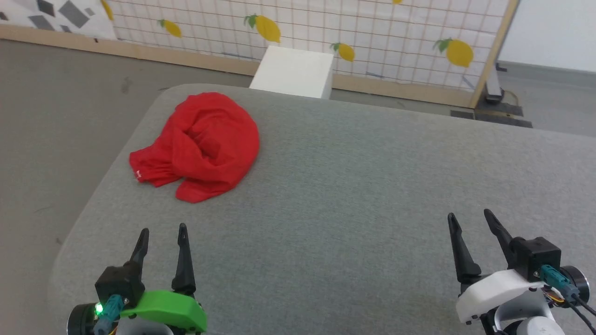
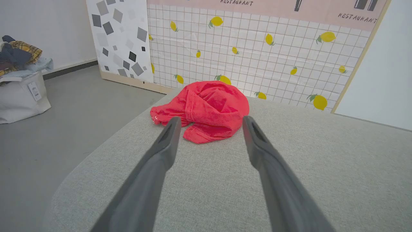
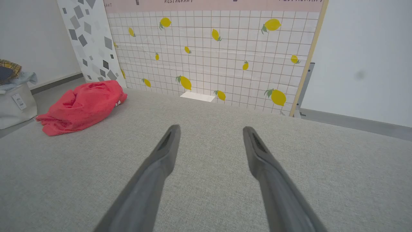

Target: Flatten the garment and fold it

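Observation:
The garment [image 1: 200,144] lies as a crumpled red heap at the far left of the grey padded table [image 1: 354,186]. Only red cloth shows, plus a bit of striped trim at its right edge in the right wrist view [image 3: 82,106]. My left gripper [image 1: 163,230] hovers open near the table's front left, well short of the heap, which sits straight ahead between its fingers in the left wrist view [image 2: 206,111]. Near the front right, my right gripper [image 1: 469,215] is open and empty, far from the garment.
A white box [image 1: 293,70] stands on the floor behind the table's far edge. A lemon-patterned grid panel [image 1: 372,32] backs the scene. On the floor at the left sits a grey bin [image 2: 19,96] piled with clothes. The table's rounded left corner [image 1: 70,260] is close to my left gripper.

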